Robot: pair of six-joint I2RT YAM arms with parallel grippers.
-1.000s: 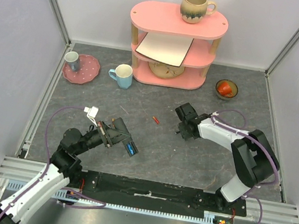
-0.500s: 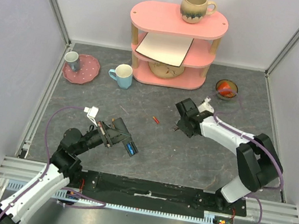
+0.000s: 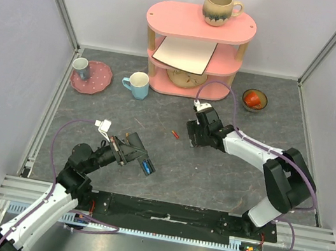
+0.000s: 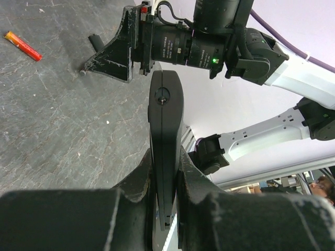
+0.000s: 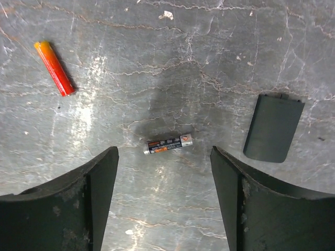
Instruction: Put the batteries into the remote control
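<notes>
My left gripper (image 3: pixel 129 149) is shut on the remote control (image 3: pixel 141 159), a slim black bar held off the table at the near left. A blue battery (image 3: pixel 146 168) shows in the remote's near end. In the left wrist view the remote (image 4: pixel 166 117) stands edge-on, clamped between the fingers (image 4: pixel 201 180). My right gripper (image 5: pixel 163 156) hangs open just above the table, with a dark battery with an orange label (image 5: pixel 168 144) lying between its tips, untouched. A red-orange battery (image 5: pixel 54 68) lies to its left, also visible in the top view (image 3: pixel 174 134).
A small black squarish flat piece (image 5: pixel 273 127) lies just right of the right finger. At the back stand a pink shelf (image 3: pixel 195 40) with a mug (image 3: pixel 220 8) on top, a light blue mug (image 3: pixel 138 85), a pink plate (image 3: pixel 100 81) and a bowl (image 3: pixel 254 100).
My right gripper has swung left and away from the arms' bases, and its jaws have opened wide; it now hangs over the dark battery. The left arm and the remote have not moved.
</notes>
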